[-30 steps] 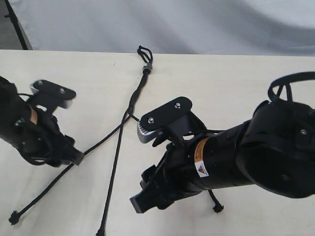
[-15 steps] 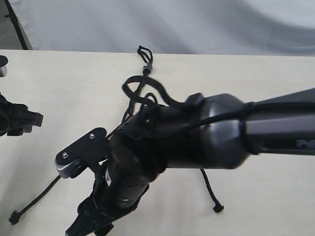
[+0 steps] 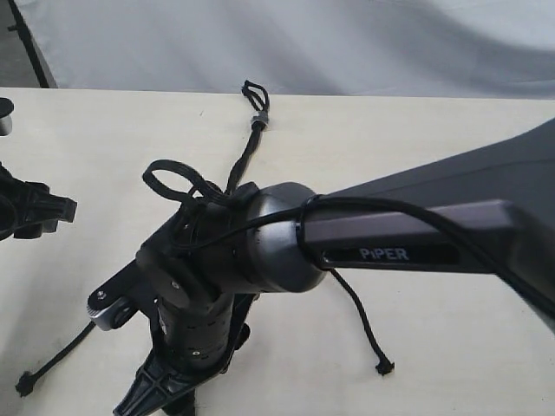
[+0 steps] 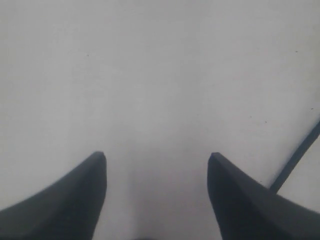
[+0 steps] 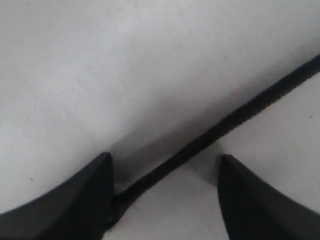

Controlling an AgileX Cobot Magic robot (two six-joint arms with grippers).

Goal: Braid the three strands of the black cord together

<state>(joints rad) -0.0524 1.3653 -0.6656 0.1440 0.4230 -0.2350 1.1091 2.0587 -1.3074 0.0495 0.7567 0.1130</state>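
The black cord's loop (image 3: 253,90) and grey band (image 3: 257,120) lie at the far middle of the table. Below them the cord (image 3: 244,159) runs under my right arm. One strand (image 3: 359,321) comes out on the right and ends in a knot. Another strand (image 3: 54,361) ends in a knot near the front left. The third strand is hidden. My right gripper (image 3: 160,399) (image 5: 162,162) hangs low at the front left, open, and a strand (image 5: 225,122) lies slantwise between its fingers, touching one. My left gripper (image 3: 48,208) (image 4: 157,160) is open over bare table at the left edge.
The pale table (image 3: 451,156) ends at a grey cloth backdrop (image 3: 347,43). My right arm (image 3: 390,243) spans the scene from the right edge to the front left, with a looped cable (image 3: 169,178) on its wrist. A thin dark line (image 4: 296,157) crosses one corner of the left wrist view.
My right arm has swung across from the right to the front left, over the cord. The left arm has drawn back to the left edge, off the strand it was beside.
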